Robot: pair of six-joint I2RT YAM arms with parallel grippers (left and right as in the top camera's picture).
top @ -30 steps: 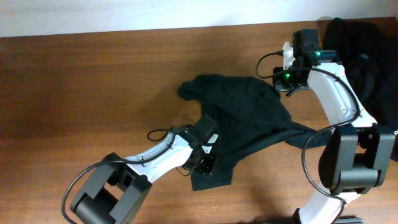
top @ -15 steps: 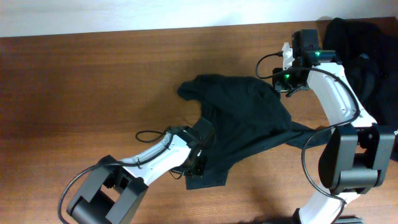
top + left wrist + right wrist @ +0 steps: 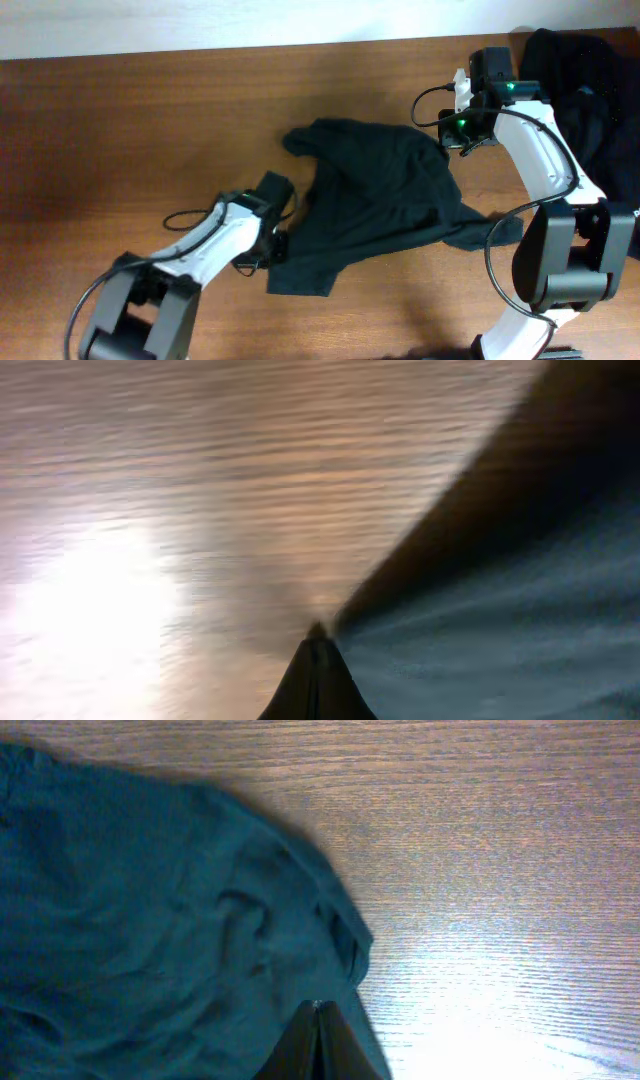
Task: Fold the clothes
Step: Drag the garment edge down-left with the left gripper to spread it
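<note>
Left claw [image 3: 318, 645] pulled leftward, closed on T-shirt [image 3: 380, 195] hem, bare table [image 3: 120, 130] beyond.

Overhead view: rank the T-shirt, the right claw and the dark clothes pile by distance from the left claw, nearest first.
1. T-shirt: table centre, its lower-left edge at the left claw.
2. Right claw: at the shirt's upper right.
3. Dark clothes pile: far right corner.
</note>
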